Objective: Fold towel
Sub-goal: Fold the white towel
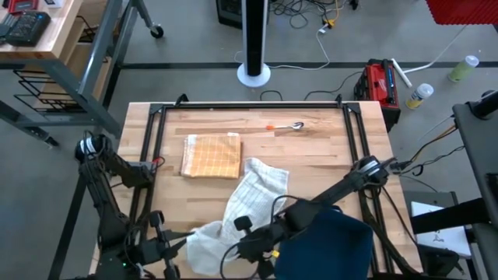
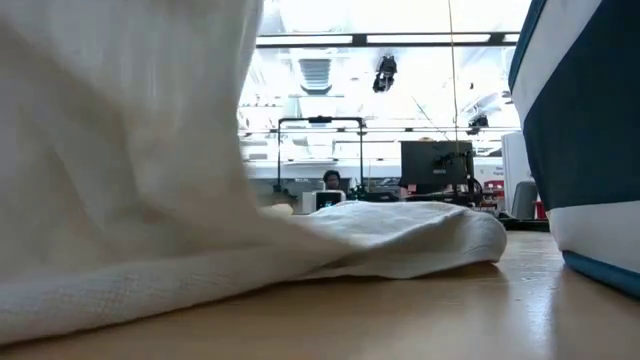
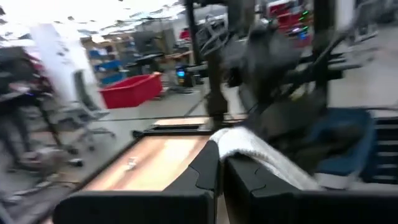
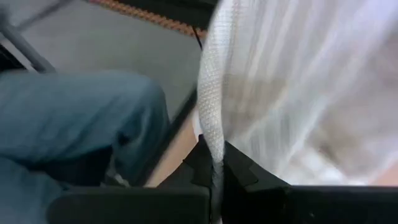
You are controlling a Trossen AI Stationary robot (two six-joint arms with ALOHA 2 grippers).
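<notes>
Gripping the white towel [image 1: 245, 204] at its near end, both arms work low in the high view, close to the bottom edge of the frame. The left end effector [image 3: 219, 177] shows its two fingers pressed together with a roll of the towel's edge lying just past the tips; whether cloth is actually caught between them I cannot tell. The right end effector [image 4: 214, 171] pinches a woven hem of the towel between its closed fingers, the fabric rising straight out of the pinch. The towel itself sprawls in a loose diagonal from the centre of the table [image 1: 311, 152] down toward the lower left of the frame, bunched and creased rather than flat. In the low view it fills the left of the frame as a lifted drape, while a rumpled stretch lies on the wood at mid-frame. A folded orange checked cloth [image 1: 212, 155] sits flat above and left of it, apart, and a spoon [image 1: 289, 126] lies near the table's far edge. Judging by this, the fold is barely begun: the edge is gathered and raised, but spreading, doubling over and flattening all remain.
</notes>
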